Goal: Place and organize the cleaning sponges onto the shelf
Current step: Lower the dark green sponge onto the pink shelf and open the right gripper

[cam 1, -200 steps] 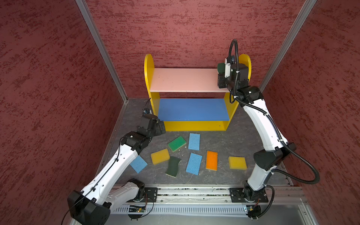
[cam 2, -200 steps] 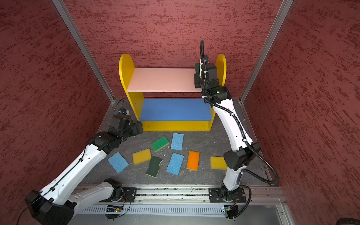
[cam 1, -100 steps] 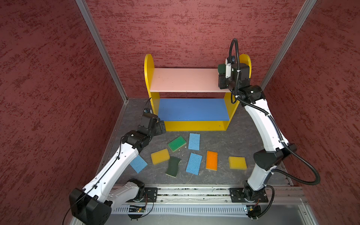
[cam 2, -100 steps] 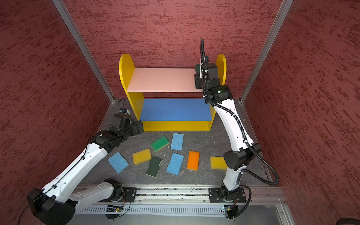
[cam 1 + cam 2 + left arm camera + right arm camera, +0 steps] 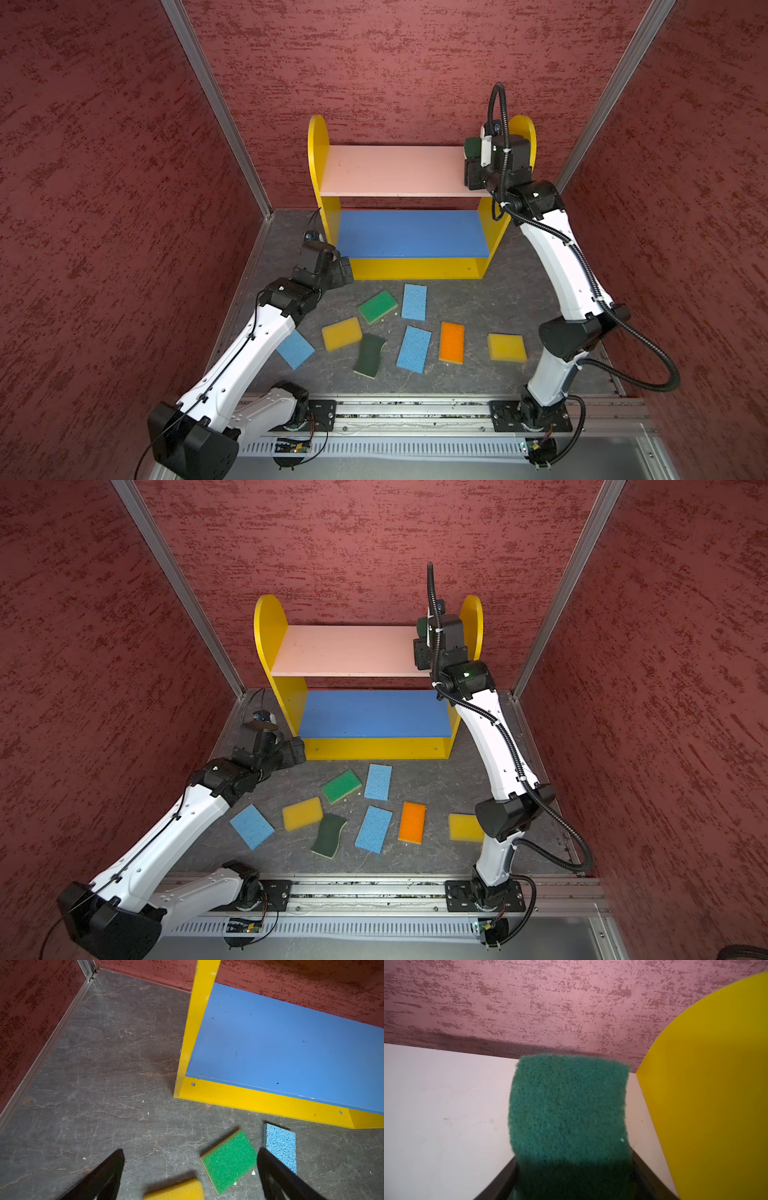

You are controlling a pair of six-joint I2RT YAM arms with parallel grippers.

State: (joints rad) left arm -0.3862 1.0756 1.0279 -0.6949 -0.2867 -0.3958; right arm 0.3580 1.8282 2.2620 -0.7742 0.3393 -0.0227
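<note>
Inspected shelf (image 5: 395,170) and surface (image 5: 498,286).

Right jaws: found one dark-green sponge (image 5: 569,1109) lodged between them, projecting forward over the end of the pink top board (image 5: 446,1105), just beside the yellow side panel (image 5: 706,1095). Cannot tell whether clamped on it or slackened. Cannot tell whether resting on the board or held just above it.

Left jaws: found spread wide and empty, well above the surface, close to the shelf's front corner. Noted bright green sponge (image 5: 228,1159) just ahead, roughly between the two fingertips (image 5: 112,1167) and nearer one of them. Noted one yellow sponge (image 5: 176,1190) closer in, beneath the gap. Noted one blue sponge (image 5: 279,1145) just outside the farther fingertip. No contact with any of the three.

Counted eight sponges loose on the surface, all well apart from the right jaws: three blue, two yellow, one orange sponge (image 5: 451,342), the bright green one, and a wavy dark-green sponge (image 5: 369,355). Found blue middle board (image 5: 411,232) and yellow bottom board (image 5: 415,268) bare.

Judged progress: early. First of nine at the point of delivery, release not confirmed. Eight left to fetch. Sorting on the shelf not yet started. Judged the bright green sponge the likeliest next pick, given the left jaws' position.
</note>
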